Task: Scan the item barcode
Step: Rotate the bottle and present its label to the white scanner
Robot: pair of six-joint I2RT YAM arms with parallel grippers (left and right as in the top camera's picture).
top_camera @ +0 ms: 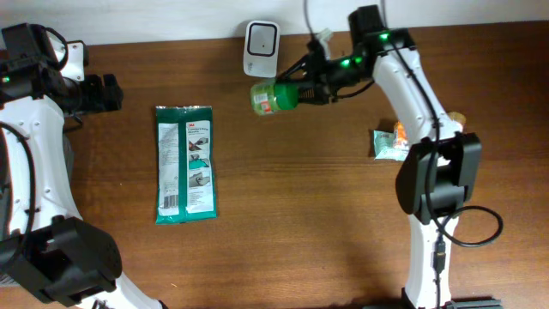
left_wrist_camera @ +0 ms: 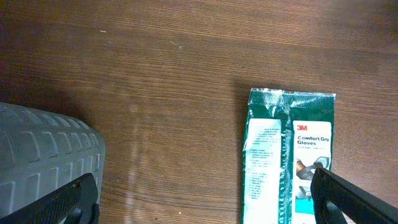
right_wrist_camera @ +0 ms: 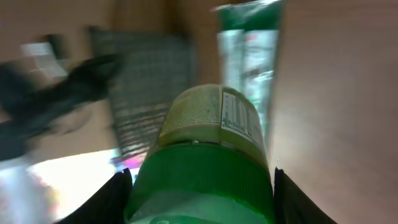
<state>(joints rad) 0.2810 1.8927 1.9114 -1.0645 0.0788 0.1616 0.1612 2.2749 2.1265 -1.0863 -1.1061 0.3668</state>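
In the overhead view my right gripper [top_camera: 302, 89] is shut on the green cap of a small bottle [top_camera: 271, 96]. It holds the bottle on its side above the table, just below the white scanner [top_camera: 261, 47] at the back edge. In the right wrist view the cap [right_wrist_camera: 202, 180] fills the space between the black fingers [right_wrist_camera: 106, 199]. The bottle's pale label [right_wrist_camera: 233, 115] faces up, and the blur hides any barcode. My left gripper [top_camera: 106, 93] hangs open at the far left, with bare wood and part of a gloves packet seen between its fingers [left_wrist_camera: 348, 199].
A green 3M gloves packet [top_camera: 185, 163] lies flat left of centre; its top end [left_wrist_camera: 283, 155] shows by the left gripper's right finger. A small green and orange packet [top_camera: 390, 142] lies beside the right arm. A grey ribbed object [left_wrist_camera: 43, 162] sits at the left.
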